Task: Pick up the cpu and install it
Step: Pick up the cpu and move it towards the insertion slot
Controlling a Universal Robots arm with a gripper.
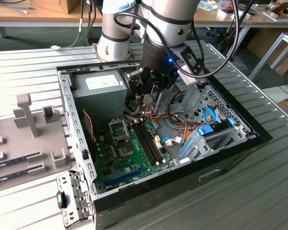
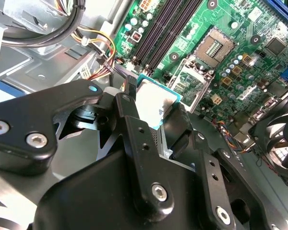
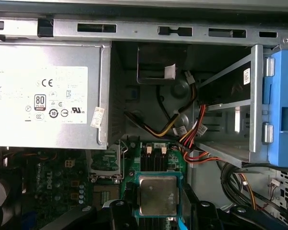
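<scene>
So the gripper (image 2: 153,106) is clamped on the cpu (image 2: 156,96), with one black finger (image 2: 127,103) on each of two opposite edges and the silvery top with its thin green rim facing out between them. Same deal in the first wrist view: the cpu (image 3: 157,191) sits flat between the fingers (image 3: 128,199), and it looks pinched snug. It's held up off the board and isn't touching anything else that I can see. Just past the fingertips is the green motherboard (image 2: 240,28), and the closest things on it are the long black memory slots (image 2: 158,28) and a bundle of coloured cables (image 2: 103,52). A bit further out from the gripper is the cpu socket (image 2: 216,48), with its metal bracket (image 2: 192,81) lying beside it on the gripper side. A black fan (image 2: 278,139) sits out beyond that. In the exterior view the gripper (image 1: 151,96) hangs inside the open computer case (image 1: 77,139), with the grey power supply (image 1: 98,91) just beside it on the exterior view's left and the blue drive caddy (image 1: 209,132) further off on the exterior view's right. Farthest out, the case sits on a slatted metal table (image 1: 259,191), next to a grey parts fixture (image 1: 24,129).
</scene>
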